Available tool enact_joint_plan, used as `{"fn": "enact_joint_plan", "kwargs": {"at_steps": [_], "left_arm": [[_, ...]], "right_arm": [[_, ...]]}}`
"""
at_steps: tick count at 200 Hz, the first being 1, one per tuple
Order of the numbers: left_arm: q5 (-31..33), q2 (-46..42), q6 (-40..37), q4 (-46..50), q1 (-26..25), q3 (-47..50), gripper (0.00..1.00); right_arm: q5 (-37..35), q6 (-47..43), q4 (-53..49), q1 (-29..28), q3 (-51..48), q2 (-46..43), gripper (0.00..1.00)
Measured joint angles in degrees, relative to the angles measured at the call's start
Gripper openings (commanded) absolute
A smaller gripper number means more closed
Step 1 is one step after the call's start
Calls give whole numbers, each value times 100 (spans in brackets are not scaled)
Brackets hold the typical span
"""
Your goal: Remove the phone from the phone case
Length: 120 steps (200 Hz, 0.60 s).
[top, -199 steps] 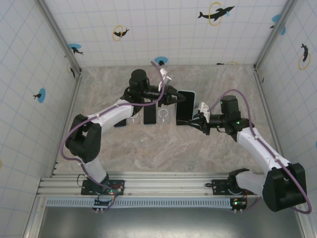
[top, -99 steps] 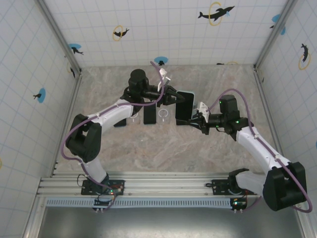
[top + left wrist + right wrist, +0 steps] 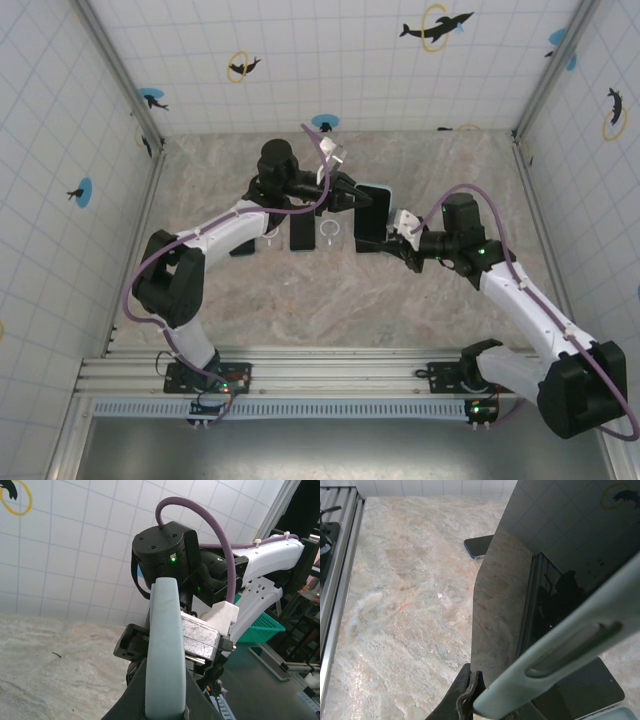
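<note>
table point(image 3: 250, 290) – marbled top | phone point(image 3: 375, 218) in pale phone case point(image 3: 162, 645), held off the table, edge-up between both arms | left gripper point(image 3: 345, 195) clamped tight on phone case edge | right gripper point(image 3: 392, 236) pinched nearly closed on phone's lower corner, screen side | dark handset point(image 3: 302, 232) flat on table, just left
</note>
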State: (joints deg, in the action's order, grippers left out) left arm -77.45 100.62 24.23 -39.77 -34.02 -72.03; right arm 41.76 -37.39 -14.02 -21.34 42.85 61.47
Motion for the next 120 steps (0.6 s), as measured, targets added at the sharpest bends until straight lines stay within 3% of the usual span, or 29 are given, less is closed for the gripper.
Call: {"fn": "enact_joint_plan", "kwargs": {"at_steps": [56,120], "left_arm": [[116,4,251,81,-7,-11,0],[275,2,605,81,-11,-35,0]], "right_arm": [[-664,-262,-76,-157,0,-103,12],[-896,22,109,-153,-15,-118,14]]}}
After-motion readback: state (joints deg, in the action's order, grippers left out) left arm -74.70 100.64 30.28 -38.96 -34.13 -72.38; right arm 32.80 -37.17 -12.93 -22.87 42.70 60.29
